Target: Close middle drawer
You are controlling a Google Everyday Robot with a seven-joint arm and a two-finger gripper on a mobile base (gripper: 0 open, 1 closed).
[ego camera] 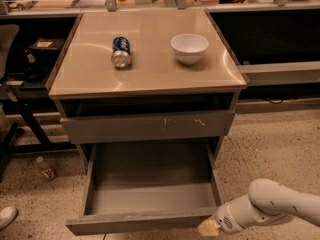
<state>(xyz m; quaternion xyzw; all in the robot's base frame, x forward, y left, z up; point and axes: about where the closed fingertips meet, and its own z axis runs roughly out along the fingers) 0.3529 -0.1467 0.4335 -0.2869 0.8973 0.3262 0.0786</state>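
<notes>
Plainly, beneath the table (150, 76) the middle drawer (150, 196) stood pulled out, its long front running left to right. Your gripper (210, 227) sat at that front's right end (clenched or released, you couldn't tell).

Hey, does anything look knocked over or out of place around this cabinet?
Yes. The soda can lies on its side on the cabinet top, left of the upright bowl. The middle drawer stands wide open, with the gripper by its front corner. A small bottle lies on the floor.
</notes>
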